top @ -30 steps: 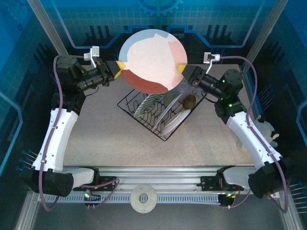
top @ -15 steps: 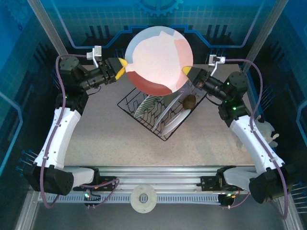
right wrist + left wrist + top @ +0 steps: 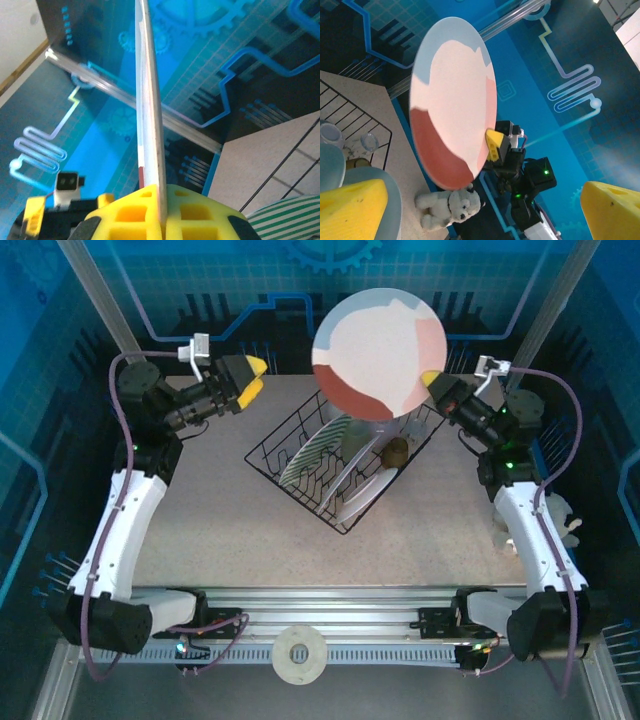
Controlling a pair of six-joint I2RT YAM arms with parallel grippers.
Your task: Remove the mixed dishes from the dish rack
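Observation:
A large pink, red-brown and pale blue plate (image 3: 378,352) hangs in the air above the back of the dish rack (image 3: 268,462). My right gripper (image 3: 432,378) is shut on its right rim. In the right wrist view the plate (image 3: 149,100) stands edge-on, pinched between the yellow fingers (image 3: 125,215). My left gripper (image 3: 252,378) is open, left of the plate and apart from it; its view shows the plate's face (image 3: 452,95). The black wire rack holds a green-and-white striped plate (image 3: 303,455), a white plate (image 3: 366,494), a translucent cup (image 3: 356,440) and a brown cup (image 3: 397,451).
A white stuffed bear (image 3: 556,520) lies at the table's right edge, behind my right arm, and also shows in the left wrist view (image 3: 451,207). A white ring (image 3: 300,654) sits on the front rail. Blue panels wall in the back and sides.
My left gripper has opened and let go of the plate's left rim. My right gripper has carried the plate to the right, away from the left gripper.

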